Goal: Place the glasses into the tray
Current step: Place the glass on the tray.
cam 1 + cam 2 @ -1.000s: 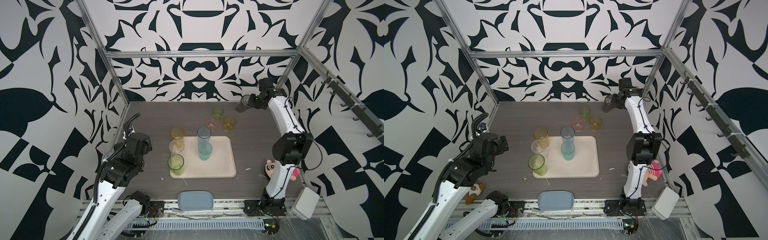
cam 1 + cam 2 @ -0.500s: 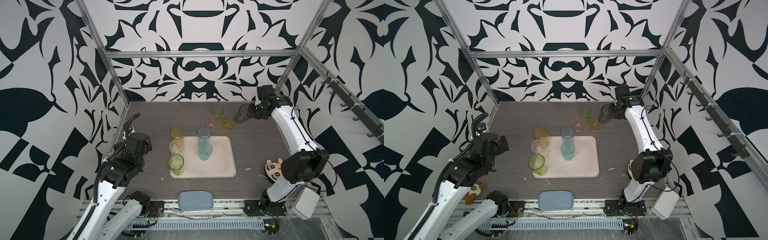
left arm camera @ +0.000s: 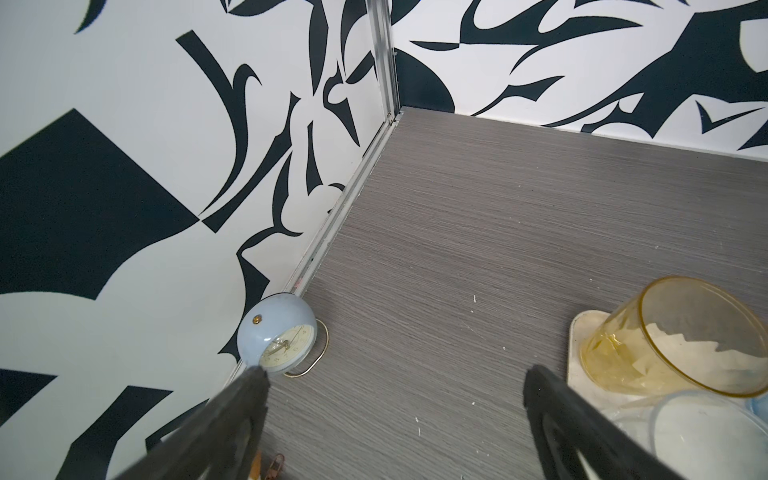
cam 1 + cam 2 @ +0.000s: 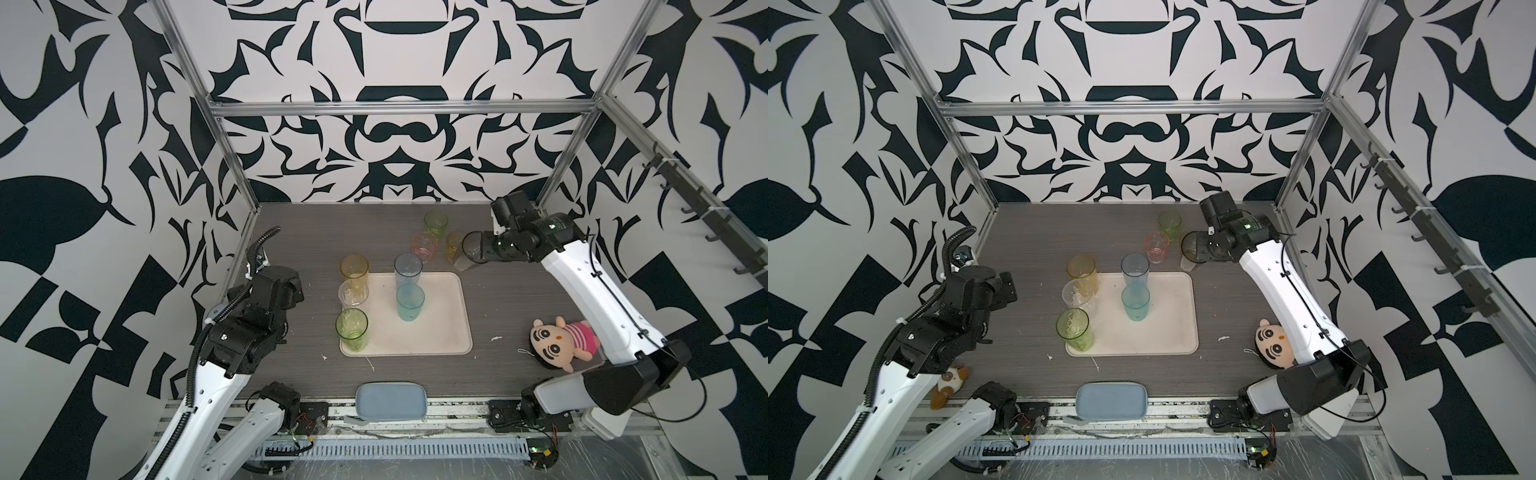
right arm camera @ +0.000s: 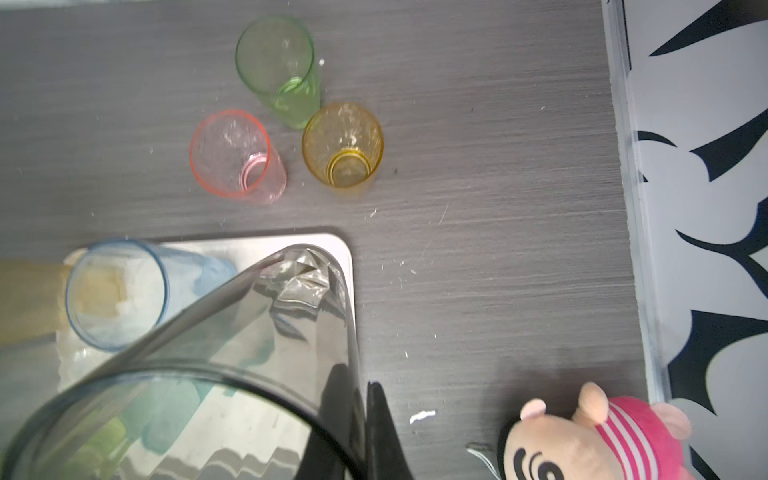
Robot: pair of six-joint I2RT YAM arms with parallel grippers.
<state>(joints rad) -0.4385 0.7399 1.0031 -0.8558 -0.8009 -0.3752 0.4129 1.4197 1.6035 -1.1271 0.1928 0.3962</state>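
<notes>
**Thin rim pinch, crowded way to the tray**

The grey glass (image 4: 468,254) hangs from the right gripper (image 5: 365,428). It sits just beyond the far right corner of the tray (image 4: 451,332), right beside the short amber glass (image 4: 453,248). The fingers are clamped together on one strip of its wall at the rim, one inside and one outside.

I judge that grip the weak spot. A smooth wall held on one side could swing or slip free if the arm jerks. The low base could also clip the amber glass, the pink glass (image 4: 424,246), or the tall blue glass (image 4: 408,268) standing on the tray.

Its long axis is tilted, mouth up toward the gripper and base down toward the tray. Set down at that tilt, it could topple.

The left gripper (image 3: 397,374) is well apart, with its fingers spread wide and empty.
</notes>
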